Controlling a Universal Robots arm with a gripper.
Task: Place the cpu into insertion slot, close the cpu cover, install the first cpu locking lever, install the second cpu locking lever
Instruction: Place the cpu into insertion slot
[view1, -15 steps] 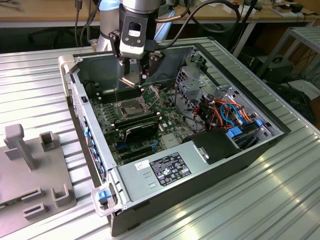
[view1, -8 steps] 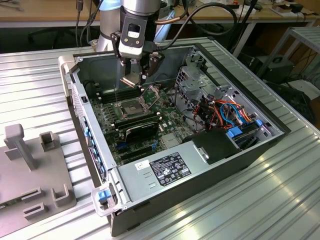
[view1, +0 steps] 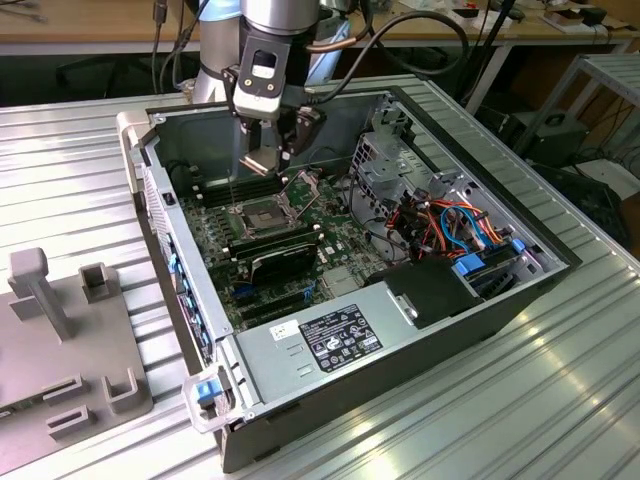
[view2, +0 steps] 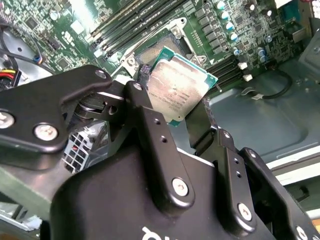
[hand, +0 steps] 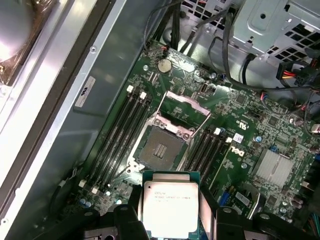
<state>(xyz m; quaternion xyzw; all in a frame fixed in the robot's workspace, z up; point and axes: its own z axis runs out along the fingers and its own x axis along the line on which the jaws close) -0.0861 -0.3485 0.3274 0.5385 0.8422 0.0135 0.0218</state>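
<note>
holding the cpu (hand: 170, 212) by two opposite edges, the gripper (hand: 171, 224) is clenched on it and hangs above the green motherboard (hand: 250, 130), inside the open computer case (view1: 400, 385). in both wrist views the black fingers (view2: 145, 115) press on the sides of the chip, and its dull metal top faces the cameras. the cpu is in the air and touches nothing below it. the insertion slot (hand: 161, 150) is bare, with its field of small contacts uncovered. it lies close under the chip, between two groups of long memory slots (hand: 122, 132). the cpu cover (hand: 184, 111) stands open on its hinge at one edge of the socket, so the way down looks free. in the exterior view the gripper is over the far part of the board, toward the exterior view's left.

i judge that the step in hand is the placing of the chip, and that it is not yet done. to do it well, the chip should be centred over the socket, with its edges parallel to the metal rim and its corner mark matched; i cannot tell that mark here. in the second wrist view the chip looks tilted against the board, so it should be level before it goes down. it should settle with no pushing, because such contacts probably bend easily.
</note>
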